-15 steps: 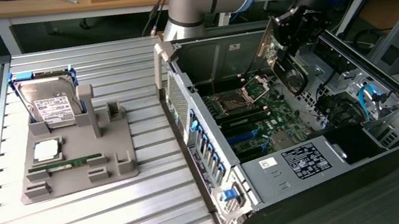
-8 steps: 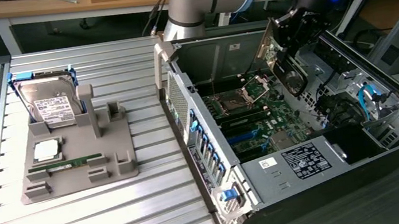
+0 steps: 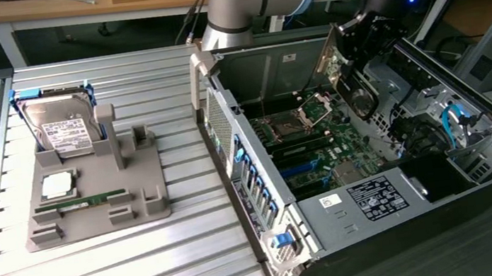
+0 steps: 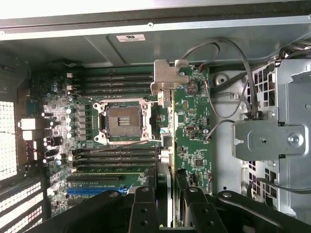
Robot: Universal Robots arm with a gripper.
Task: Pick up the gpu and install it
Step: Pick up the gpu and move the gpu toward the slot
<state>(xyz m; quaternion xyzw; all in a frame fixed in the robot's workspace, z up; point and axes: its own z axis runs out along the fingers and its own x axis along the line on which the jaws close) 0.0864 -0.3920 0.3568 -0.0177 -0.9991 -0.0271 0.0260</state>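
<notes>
My gripper [image 3: 359,43] hangs over the open computer case [image 3: 350,204], shut on the gpu [image 3: 334,69]. The card is upright and edge-on, above the motherboard and not touching it. In the wrist view the gpu [image 4: 167,141] is a thin edge running out from between my black fingers [image 4: 143,206]. Its metal end bracket [image 4: 167,77] is at the far end, near the case wall. The card's edge lies over the green motherboard [image 4: 194,145], just beside the CPU socket [image 4: 121,121]. My gripper [image 4: 167,194] clamps the card from both sides.
A grey fixture [image 3: 93,208] on the slatted table holds a silver hard drive [image 3: 59,130], a memory stick [image 3: 83,200] and a CPU chip [image 3: 57,183]. Inside the case are grey cables [image 4: 243,73], a drive cage [image 4: 265,141] and blue cables [image 3: 458,121].
</notes>
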